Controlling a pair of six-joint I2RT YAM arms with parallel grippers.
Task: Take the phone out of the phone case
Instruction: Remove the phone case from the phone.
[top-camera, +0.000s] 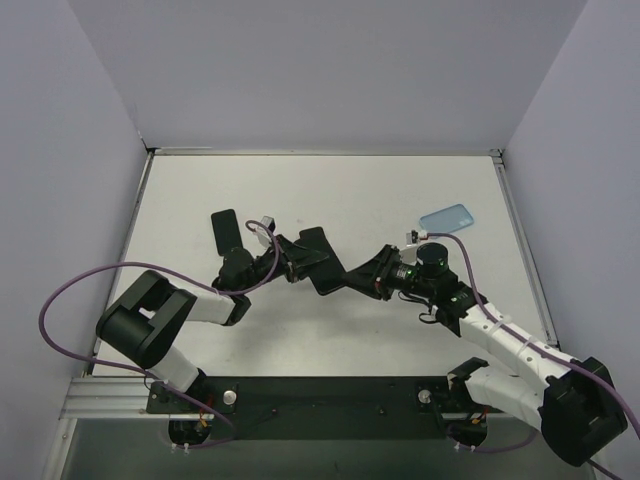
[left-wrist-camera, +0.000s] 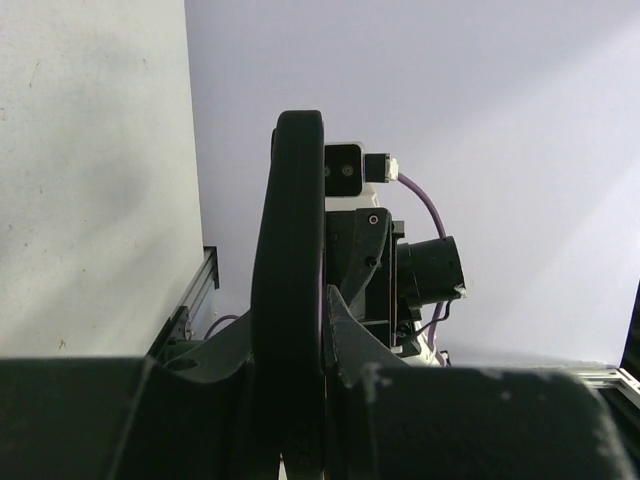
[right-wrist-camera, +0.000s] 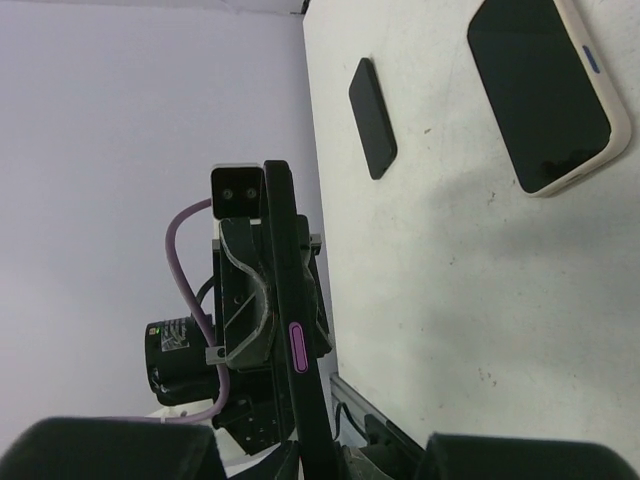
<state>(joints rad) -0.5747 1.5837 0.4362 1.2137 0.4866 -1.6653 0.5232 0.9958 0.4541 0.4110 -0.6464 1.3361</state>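
Observation:
A black cased phone (top-camera: 320, 262) hangs flat above the middle of the table, held by my left gripper. My left gripper (top-camera: 291, 262) is shut on its left end and my right gripper (top-camera: 361, 276) is closing on its right end. In the left wrist view the phone (left-wrist-camera: 290, 280) shows edge-on between my left gripper's (left-wrist-camera: 300, 410) jaws, with a thin purple line along one side. In the right wrist view it (right-wrist-camera: 290, 300) is edge-on with a purple side button, its near end between my right gripper's jaws.
A small black phone (top-camera: 225, 232) lies on the table at the left and also shows in the right wrist view (right-wrist-camera: 372, 118). A light blue case (top-camera: 447, 218) lies at the right back. A dark-screened phone in a beige case (right-wrist-camera: 545, 90) lies on the table.

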